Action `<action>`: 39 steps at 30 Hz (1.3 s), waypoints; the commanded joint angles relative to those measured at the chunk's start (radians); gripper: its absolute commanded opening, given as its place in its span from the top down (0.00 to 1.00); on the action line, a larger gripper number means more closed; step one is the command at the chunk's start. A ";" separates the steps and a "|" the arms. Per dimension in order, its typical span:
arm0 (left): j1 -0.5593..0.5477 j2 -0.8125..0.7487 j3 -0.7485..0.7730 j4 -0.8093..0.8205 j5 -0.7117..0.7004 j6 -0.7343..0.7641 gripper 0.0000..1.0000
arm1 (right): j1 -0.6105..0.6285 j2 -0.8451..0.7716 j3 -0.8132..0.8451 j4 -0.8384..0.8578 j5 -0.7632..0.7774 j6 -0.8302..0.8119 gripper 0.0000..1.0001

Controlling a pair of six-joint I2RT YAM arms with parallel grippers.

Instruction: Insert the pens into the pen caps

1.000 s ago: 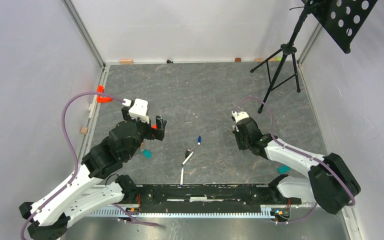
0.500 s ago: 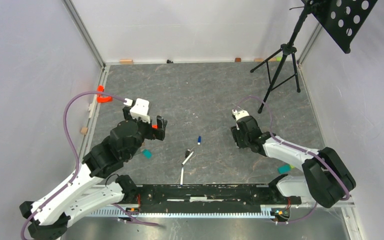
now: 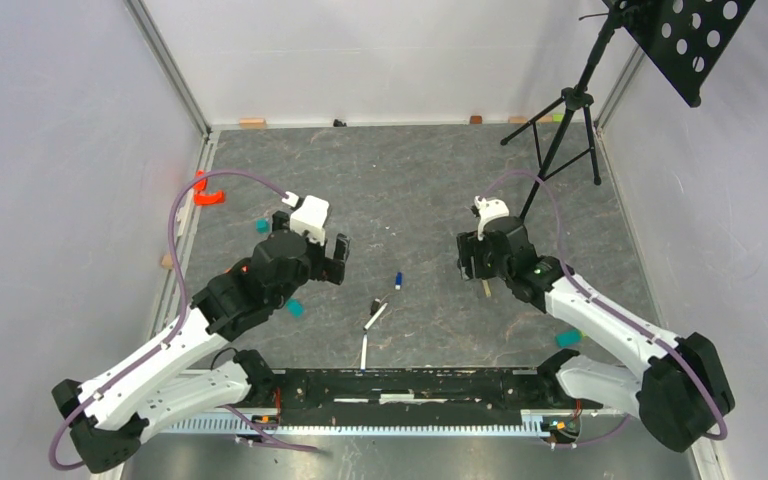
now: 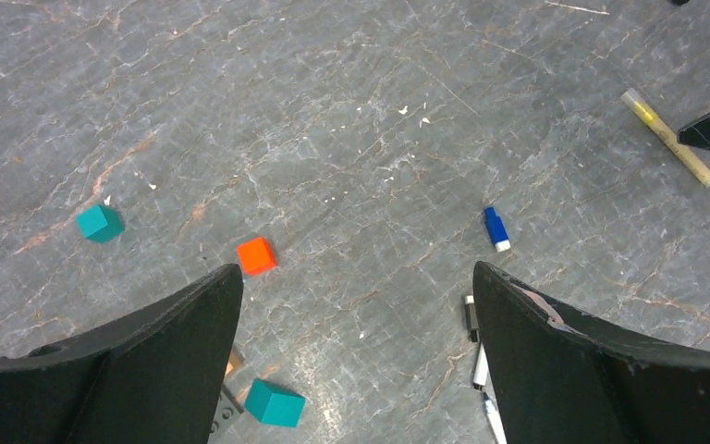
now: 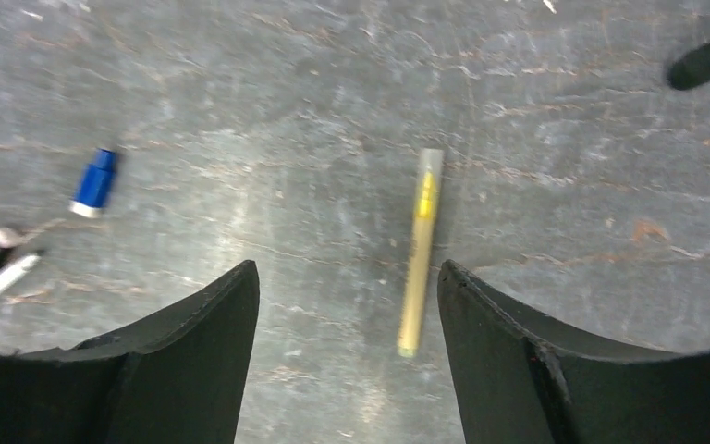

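right gripper (image 5: pixel 342 314) spread, gripping nothing; yellow-olive pen (image 5: pixel 419 250) lies loose on the table below its jaws, right of blue pen cap (image 5: pixel 94 180). left gripper (image 4: pixel 356 305) spread, empty, left of cap. white pens (image 3: pixel 372 320) near-side of cap.

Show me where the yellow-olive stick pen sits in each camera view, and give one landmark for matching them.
Top external: the yellow-olive stick pen lies right of centre, mostly hidden under the right arm's wrist.
Left wrist: it is in the upper right corner, lying diagonally.
Right wrist: it is at the centre, nearly vertical.
Shared landmark: the small blue pen cap lies left of the pen in every view.
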 commanded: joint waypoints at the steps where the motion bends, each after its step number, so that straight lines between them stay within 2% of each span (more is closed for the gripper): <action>1: 0.017 -0.007 0.030 0.013 0.003 -0.017 0.00 | 0.058 -0.016 0.034 0.056 -0.065 0.137 0.24; 6: 0.025 -0.014 0.028 0.013 -0.022 -0.021 0.00 | 0.218 0.104 0.132 0.057 0.068 0.219 0.23; 9: 0.034 -0.023 0.026 0.021 -0.038 -0.019 0.00 | 0.263 0.217 0.222 0.018 0.098 0.274 0.28; 13: 0.100 -0.025 0.034 0.022 0.014 -0.036 0.02 | 0.317 0.349 0.324 -0.012 0.137 0.331 0.33; 24: 0.125 -0.077 0.030 0.022 0.031 -0.038 0.01 | 0.434 0.640 0.582 -0.178 0.252 0.487 0.37; 33: 0.125 -0.093 0.029 0.022 0.053 -0.039 0.01 | 0.450 0.735 0.599 -0.234 0.303 0.521 0.46; 39: 0.125 -0.097 0.027 0.022 0.057 -0.038 0.01 | 0.450 0.753 0.572 -0.198 0.277 0.521 0.52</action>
